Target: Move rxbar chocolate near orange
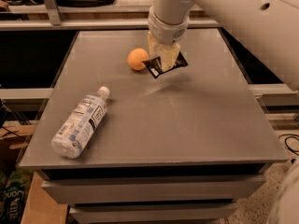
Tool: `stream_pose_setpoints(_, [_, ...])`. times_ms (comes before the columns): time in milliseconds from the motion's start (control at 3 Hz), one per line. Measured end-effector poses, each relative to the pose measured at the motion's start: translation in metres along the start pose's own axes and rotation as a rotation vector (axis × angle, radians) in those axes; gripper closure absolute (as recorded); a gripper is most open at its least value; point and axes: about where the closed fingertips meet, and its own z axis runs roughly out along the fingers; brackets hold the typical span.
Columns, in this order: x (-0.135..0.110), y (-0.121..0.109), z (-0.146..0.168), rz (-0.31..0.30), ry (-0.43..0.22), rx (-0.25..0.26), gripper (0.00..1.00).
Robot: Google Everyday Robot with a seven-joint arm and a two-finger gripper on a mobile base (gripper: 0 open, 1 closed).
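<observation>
The rxbar chocolate, a flat black wrapper with white lettering, is held between the cream fingers of my gripper, which comes down from the white arm above. The bar sits tilted, just right of the orange, a small round fruit on the grey table top. In view, the bar's left end overlaps the right edge of the orange. The gripper covers the middle of the bar; both ends stick out.
A clear plastic water bottle with a white cap lies on its side at the front left of the table. Shelf rails run behind the table, and dark gaps lie to the left and right.
</observation>
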Motion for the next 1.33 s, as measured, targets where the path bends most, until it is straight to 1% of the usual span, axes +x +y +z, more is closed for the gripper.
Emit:
stream_pose_setpoints(333, [-0.004,-0.008,0.001,-0.062,-0.004,0.008,1.0])
stream_pose_setpoints(667, [-0.003,-0.017,0.006,-0.1,-0.02,0.0,1.0])
stream_pose_setpoints(1000, [0.001,-0.024,0.012,-0.112,-0.033,-0.01,1.0])
stream_pose_setpoints(1333, [0.003,-0.03,0.015,-0.11,-0.039,-0.012,0.82])
